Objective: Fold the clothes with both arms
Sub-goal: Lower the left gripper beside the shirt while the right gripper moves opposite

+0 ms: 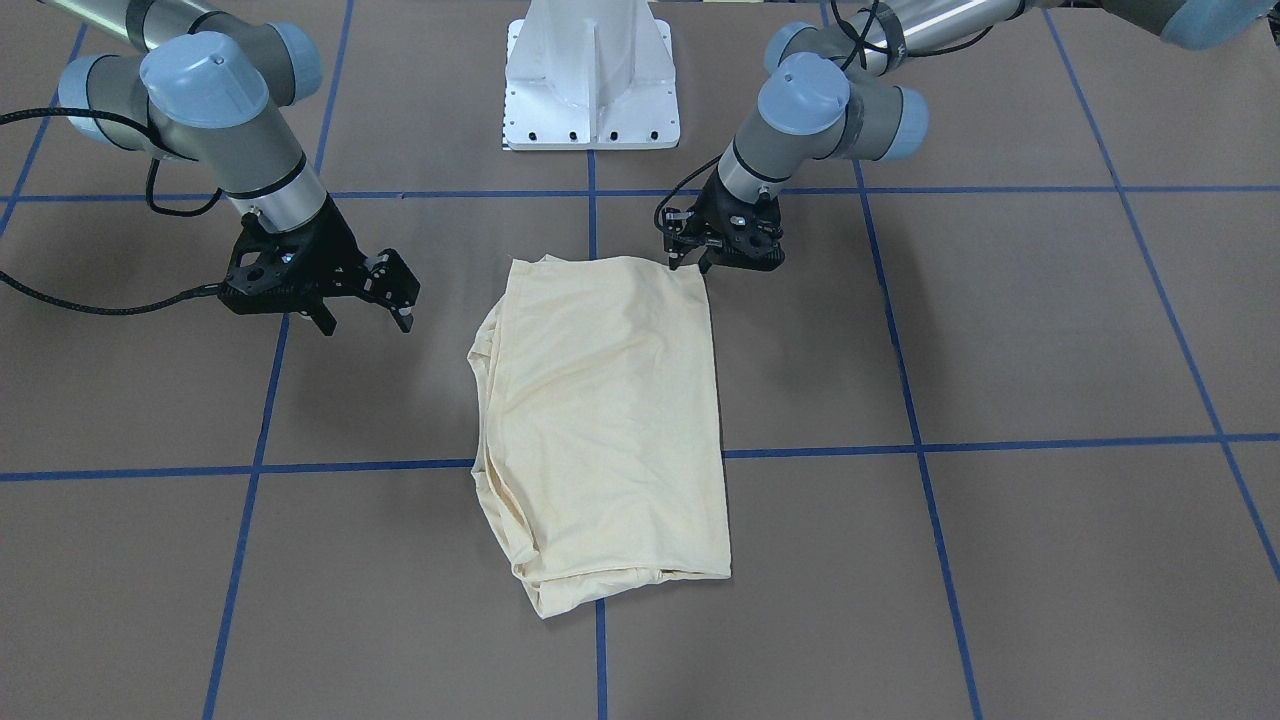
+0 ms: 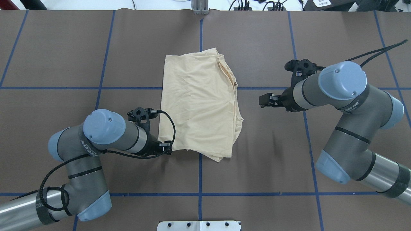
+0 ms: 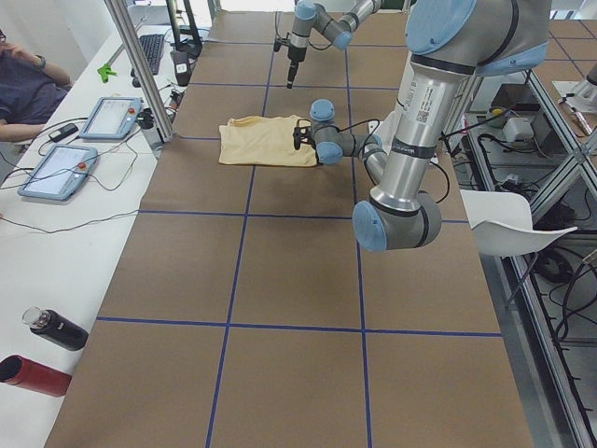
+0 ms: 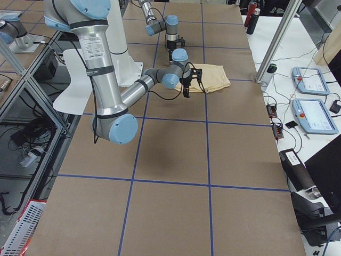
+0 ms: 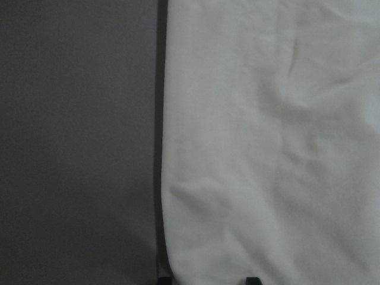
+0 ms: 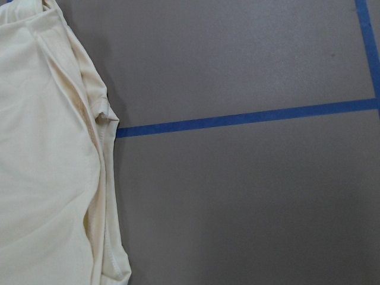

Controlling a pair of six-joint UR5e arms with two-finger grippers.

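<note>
One pale cream-yellow T-shirt (image 1: 610, 400) lies folded into a long rectangle at the middle of the brown table (image 1: 1000, 330), over a crossing of blue tape lines (image 6: 249, 117). We see only plain cloth facing up. Its stacked, wrinkled edges are on the robot's right side, and its smooth folded edge is on the robot's left.

We make out white lettering on the black band (image 2: 353, 106) round the right arm, but it is too small for us to read.

The left gripper (image 1: 690, 264) sits at the shirt's near corner on the robot's side. In its wrist view the two fingertips (image 5: 252, 280) stand apart, with flat cloth and the shirt's edge between them, and they are closing, not yet pinching.

The right gripper (image 1: 365, 322) hangs above bare table, apart from the shirt's layered edge, with its fingers spread wide and holding nothing.

Two bottles lie on the white side bench (image 3: 56, 252) — one black (image 3: 58, 329), one red (image 3: 33, 375). We cannot tell what is in them.
</note>
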